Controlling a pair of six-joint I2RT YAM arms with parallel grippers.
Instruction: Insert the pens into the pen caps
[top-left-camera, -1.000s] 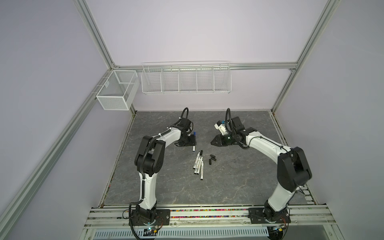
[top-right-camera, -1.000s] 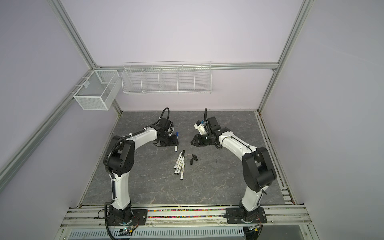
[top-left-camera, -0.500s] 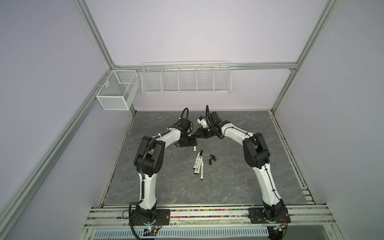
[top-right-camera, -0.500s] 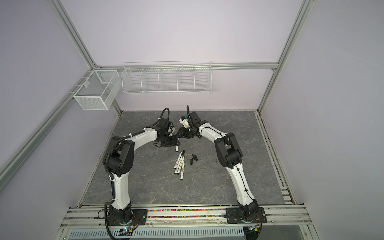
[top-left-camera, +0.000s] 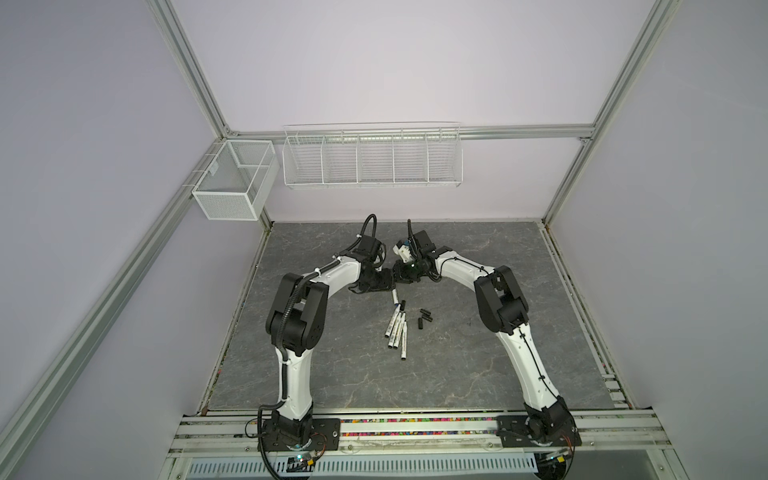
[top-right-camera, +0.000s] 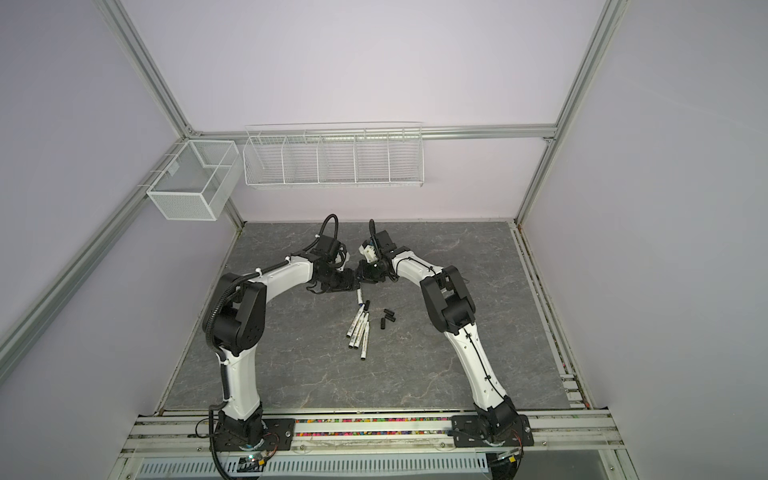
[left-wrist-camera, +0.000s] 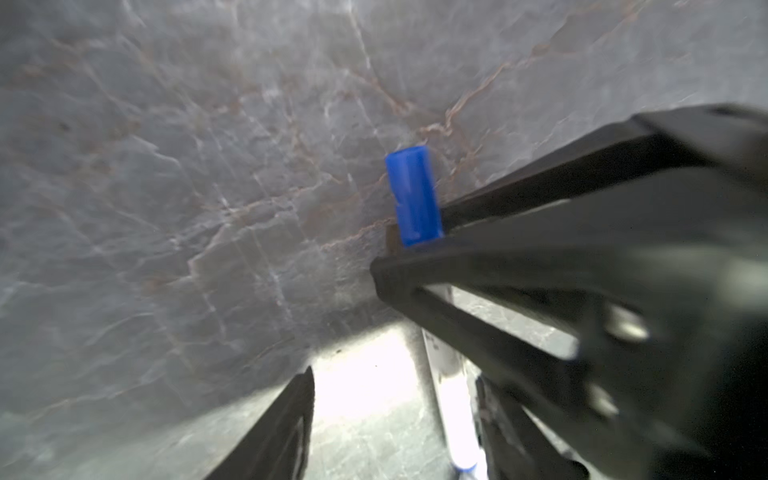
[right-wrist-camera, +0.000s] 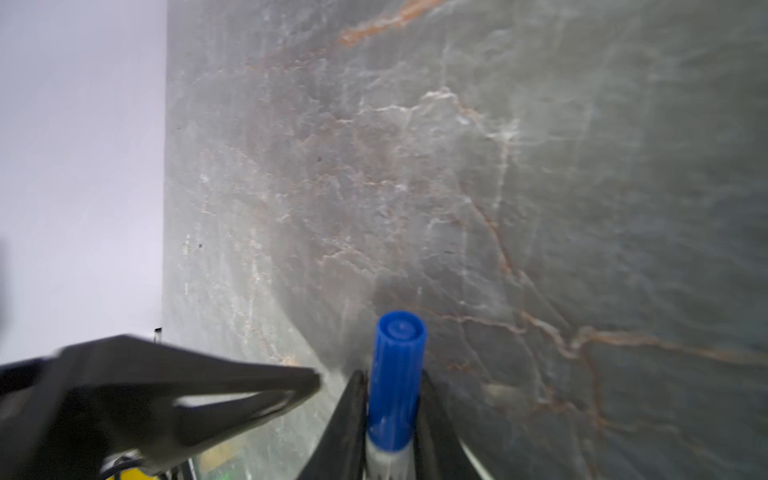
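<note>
My right pincer (right-wrist-camera: 392, 376) clamps the blue cap (right-wrist-camera: 397, 361) seated on the pen (left-wrist-camera: 451, 395). My left pincer (left-wrist-camera: 392, 374) stands apart around it.

Grey marbled tabletop (top-left-camera: 457, 374); white wire rack (top-left-camera: 372, 160) and mesh basket (top-left-camera: 226, 199) above.

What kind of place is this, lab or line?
Most likely a lab robot cell for tabletop manipulation trials: a silver aluminium-profile frame with plain lilac walls, two white-and-black robot arms bolted to a front rail, and a grey marble-patterned tabletop.
</note>
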